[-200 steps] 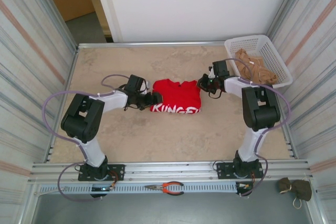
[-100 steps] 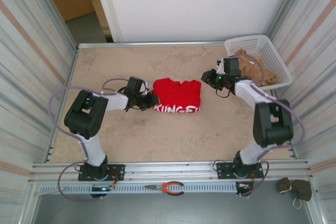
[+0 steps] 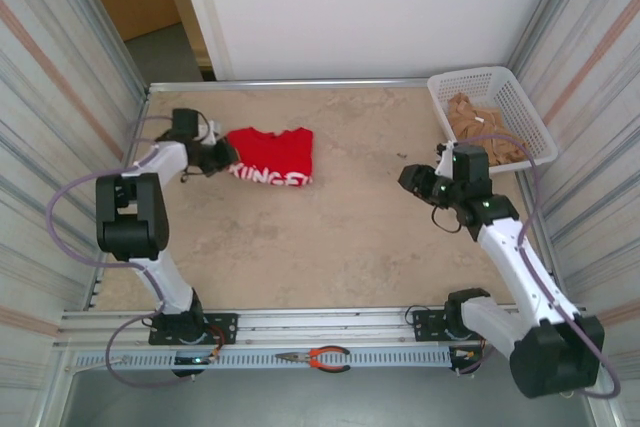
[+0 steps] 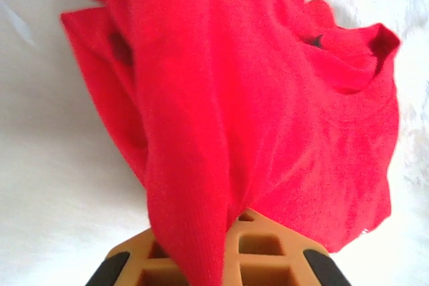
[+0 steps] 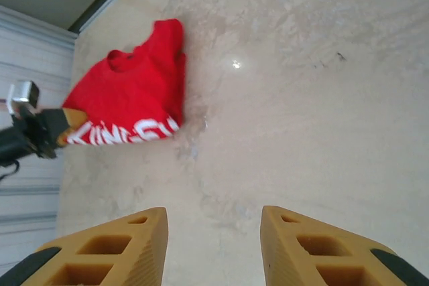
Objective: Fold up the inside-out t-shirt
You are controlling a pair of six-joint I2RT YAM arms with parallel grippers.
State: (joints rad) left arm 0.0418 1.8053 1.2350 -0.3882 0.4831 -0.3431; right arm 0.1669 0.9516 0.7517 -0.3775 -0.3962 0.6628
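Note:
The inside-out t-shirt (image 3: 272,155) is bright red with white lettering along its near edge, and lies folded in a compact rectangle at the back left of the table. My left gripper (image 3: 222,155) is at its left edge, shut on a fold of the red cloth. In the left wrist view the t-shirt (image 4: 268,98) hangs bunched out of the closed tan fingers (image 4: 268,252). My right gripper (image 3: 412,179) hovers open over bare table at the right, far from the shirt. In the right wrist view its fingers (image 5: 127,246) stand apart, and the t-shirt (image 5: 127,95) lies far off.
A white basket (image 3: 495,112) holding tan cloth (image 3: 480,127) stands at the back right corner, just behind the right arm. Orange-handled pliers (image 3: 318,357) lie on the front rail. Corrugated walls close both sides of the beige table (image 3: 330,247).
The left gripper shut on the shirt's left edge and dragged the shirt toward the back left. The right gripper let go, opened and drew back to the right.

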